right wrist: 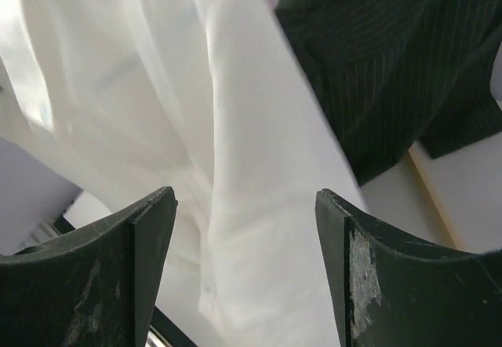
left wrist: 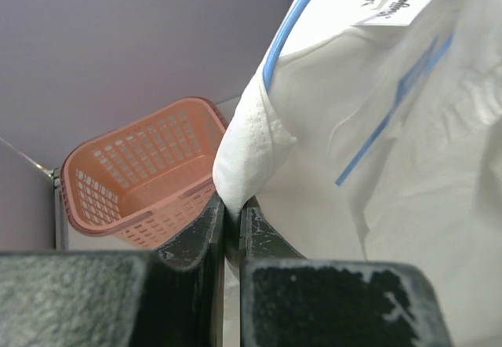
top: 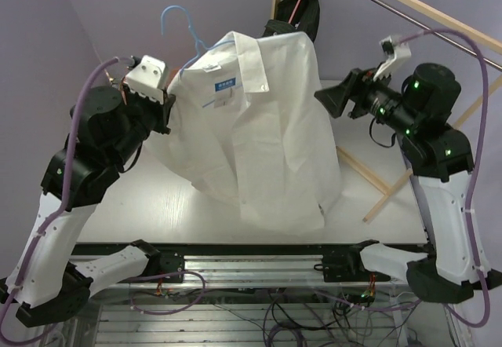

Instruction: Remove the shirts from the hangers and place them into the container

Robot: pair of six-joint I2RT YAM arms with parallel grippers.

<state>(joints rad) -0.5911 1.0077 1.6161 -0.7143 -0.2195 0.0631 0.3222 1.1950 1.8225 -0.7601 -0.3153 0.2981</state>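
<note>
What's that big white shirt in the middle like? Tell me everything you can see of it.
The plain white collared shirt looks like thin, creased cloth, with a blue label inside the collar. It hangs crooked on a light blue wire hanger, draping down toward the table. The left tool pinches a fold at its edge; the open right tool faces its other side.

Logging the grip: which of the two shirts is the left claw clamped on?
The white shirt; a fold of it is pinched in the left claw. The dark pinstriped shirt hangs behind it, ungripped.
</note>
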